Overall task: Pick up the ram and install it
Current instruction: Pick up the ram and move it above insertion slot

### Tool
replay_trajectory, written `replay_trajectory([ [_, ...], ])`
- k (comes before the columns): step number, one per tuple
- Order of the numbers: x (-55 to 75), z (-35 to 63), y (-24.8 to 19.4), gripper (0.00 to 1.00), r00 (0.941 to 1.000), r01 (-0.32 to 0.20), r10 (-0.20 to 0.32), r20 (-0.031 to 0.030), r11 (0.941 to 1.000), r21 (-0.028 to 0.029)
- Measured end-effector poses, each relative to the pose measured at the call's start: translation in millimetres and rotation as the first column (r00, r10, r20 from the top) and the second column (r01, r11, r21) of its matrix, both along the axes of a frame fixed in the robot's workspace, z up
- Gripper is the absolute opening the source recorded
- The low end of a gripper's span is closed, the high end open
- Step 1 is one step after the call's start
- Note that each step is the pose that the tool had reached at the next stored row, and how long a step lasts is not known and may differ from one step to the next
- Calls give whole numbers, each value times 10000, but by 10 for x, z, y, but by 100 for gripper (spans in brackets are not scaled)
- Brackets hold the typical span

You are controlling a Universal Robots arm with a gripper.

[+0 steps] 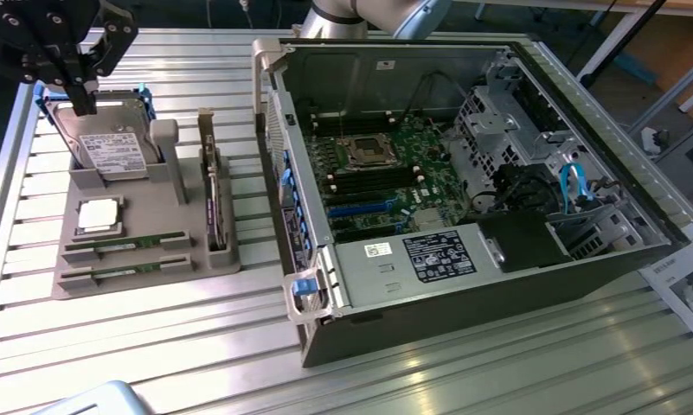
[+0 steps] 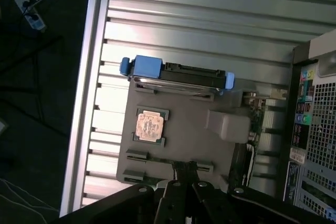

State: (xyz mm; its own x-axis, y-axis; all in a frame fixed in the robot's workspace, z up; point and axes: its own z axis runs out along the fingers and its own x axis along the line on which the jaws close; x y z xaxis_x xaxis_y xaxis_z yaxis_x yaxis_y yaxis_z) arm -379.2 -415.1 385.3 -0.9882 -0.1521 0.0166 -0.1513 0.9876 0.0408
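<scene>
**Inventory.** One grey holder (image 1: 150, 220) (image 2: 189, 135) stands on the slatted metal counter (image 1: 439, 380) (image 2: 210, 14). It carries:
- One silver hard drive (image 1: 110, 147) (image 2: 184, 77) in a blue carrier, propped at a tilt at the far end.
- One square processor chip (image 1: 98, 214) (image 2: 149, 126), lying flat in its recess.
- Two green memory boards, lying lengthwise in parallel slots at the near end. The first ram strip (image 1: 127, 244) is just beside the processor chip. The second ram strip (image 1: 125, 269) is just beside the first, at the holder's edge.
- One expansion card (image 1: 214, 203), standing on edge along the side facing the case.

One open computer case (image 1: 462, 324) lies on its side at the exterior view's right, with the motherboard exposed.

**Arm pose.** One arm. The black tool (image 1: 80, 105) (image 2: 184, 171) points down and is raised above the holder. In the exterior view it appears over the far end of the hard drive, well apart from both ram strips. The tool is closed.
</scene>
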Motion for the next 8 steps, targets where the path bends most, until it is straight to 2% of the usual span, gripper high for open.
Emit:
replay_trajectory([
  [5,0,0,-2,10,9988,-493,493,0,9988,0],
  [8,0,-1,-4,10,9948,-1017,1017,1,9948,1],
])
